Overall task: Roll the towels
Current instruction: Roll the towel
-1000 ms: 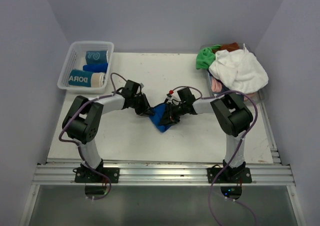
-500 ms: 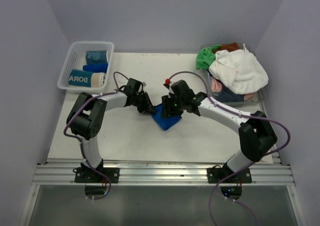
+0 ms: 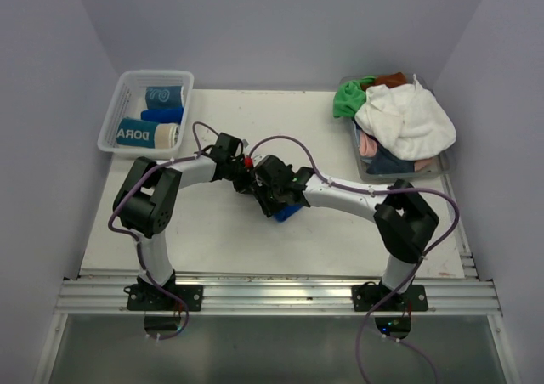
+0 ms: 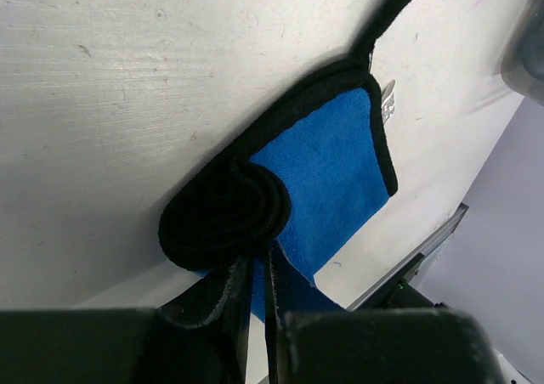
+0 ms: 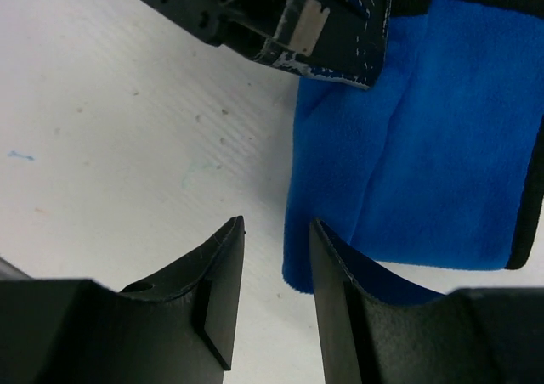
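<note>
left tool (image 4: 257, 269) clamped on blue towel (image 4: 327, 155), right tool (image 5: 276, 231) parted at its edge, basket (image 3: 110, 125), towel heap (image 3: 406, 121) aside

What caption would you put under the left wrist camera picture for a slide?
Left gripper pinches the rolled end of a partly rolled blue towel on the white table.

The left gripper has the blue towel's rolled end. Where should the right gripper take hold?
Probably the other end of the blue towel's rolled part, at the corner just ahead of the open right gripper, coming in from the bare table side. That end lies free, while the left gripper pinches the opposite end.
</note>
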